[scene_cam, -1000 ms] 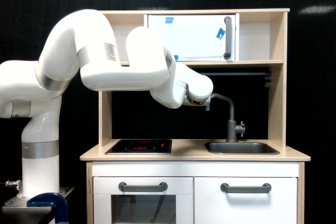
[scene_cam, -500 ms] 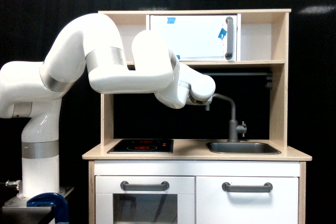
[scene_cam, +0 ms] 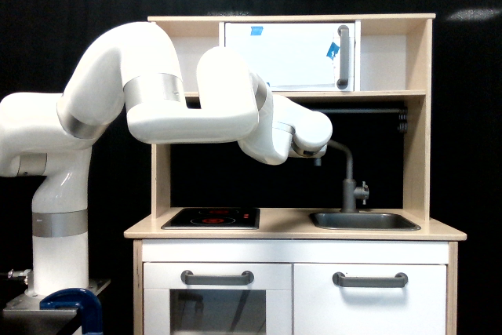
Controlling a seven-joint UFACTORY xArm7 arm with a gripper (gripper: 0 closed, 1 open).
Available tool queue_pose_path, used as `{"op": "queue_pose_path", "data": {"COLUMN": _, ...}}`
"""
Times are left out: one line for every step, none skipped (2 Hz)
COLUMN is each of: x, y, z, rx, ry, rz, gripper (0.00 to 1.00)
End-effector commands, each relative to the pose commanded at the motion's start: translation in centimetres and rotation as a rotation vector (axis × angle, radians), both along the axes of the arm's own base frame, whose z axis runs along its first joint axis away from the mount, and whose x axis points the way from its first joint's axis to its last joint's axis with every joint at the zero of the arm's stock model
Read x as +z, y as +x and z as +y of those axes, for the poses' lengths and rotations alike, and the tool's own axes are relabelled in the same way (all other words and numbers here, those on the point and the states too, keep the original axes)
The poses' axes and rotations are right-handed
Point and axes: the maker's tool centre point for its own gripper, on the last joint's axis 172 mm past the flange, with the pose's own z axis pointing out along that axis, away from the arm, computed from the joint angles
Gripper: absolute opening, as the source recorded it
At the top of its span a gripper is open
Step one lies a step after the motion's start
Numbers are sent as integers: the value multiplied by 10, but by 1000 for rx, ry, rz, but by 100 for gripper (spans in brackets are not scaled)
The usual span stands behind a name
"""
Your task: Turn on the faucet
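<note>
The faucet (scene_cam: pixel 347 182) is a slim grey tap standing behind the sink (scene_cam: pixel 365 221), with its small knob (scene_cam: pixel 361 191) on the exterior view's right of the stem. Its gooseneck arches toward the exterior view's left at about wrist height. The white arm reaches in from the exterior view's left, and its wrist (scene_cam: pixel 307 139) sits right against the top of the spout, covering part of the hook. The gripper itself is hidden behind the wrist, so no fingers show.
A toy kitchen: wooden counter (scene_cam: pixel 294 232), black hob (scene_cam: pixel 212 218), grey rail (scene_cam: pixel 357 111) under the shelf, white upper cabinet door (scene_cam: pixel 286 55) with a grey handle, two lower fronts with bar handles (scene_cam: pixel 217 277) (scene_cam: pixel 369 279). A wooden side post (scene_cam: pixel 417 123) stands beside the faucet.
The arm has swung toward the exterior view's right; its wrist already overlapped the end of the gooseneck and has moved a little further that way. The faucet's spout has swung slightly the same way.
</note>
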Motion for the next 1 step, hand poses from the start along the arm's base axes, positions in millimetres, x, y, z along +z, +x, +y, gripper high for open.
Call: {"op": "queue_pose_path", "data": {"x": -1, "y": 53, "z": -37, "rx": 0, "ry": 0, "rz": 0, "gripper": 100}}
